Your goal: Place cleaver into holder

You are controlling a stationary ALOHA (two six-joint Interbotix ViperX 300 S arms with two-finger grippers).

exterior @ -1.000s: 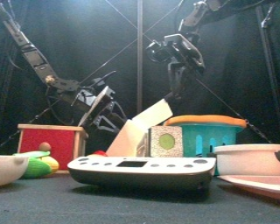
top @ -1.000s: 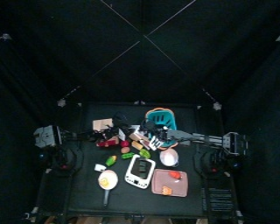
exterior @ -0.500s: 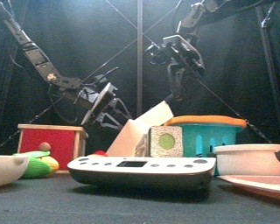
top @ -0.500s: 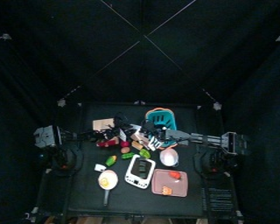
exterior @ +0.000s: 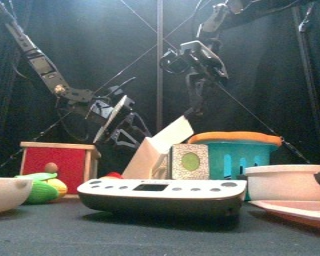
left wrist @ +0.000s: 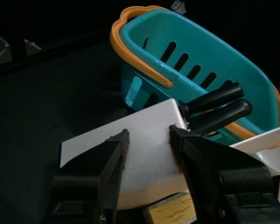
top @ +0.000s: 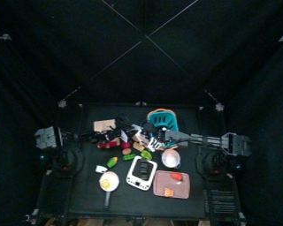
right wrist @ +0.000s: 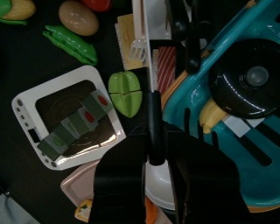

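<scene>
While the right gripper [exterior: 192, 64] hangs high over the middle of the table, its jaws are closed around the cleaver [exterior: 196, 98]. The cleaver is held aslant, nearer level than upright, with its free end pointing toward the holder. In the right wrist view the cleaver [right wrist: 156, 105] shows as a dark, narrow bar running straight out between the jaws.

Below it leans the white holder [exterior: 163, 145], tilted, with black handles [left wrist: 219, 105] already sticking out of it. The left gripper [left wrist: 149, 144] sits at the holder; whether it grips it cannot be told.

A teal basket [exterior: 236, 150] with an orange rim stands just beside the holder. A white scale [exterior: 163, 192] lies in front, and a red box [exterior: 59, 160] stands to one side.
</scene>
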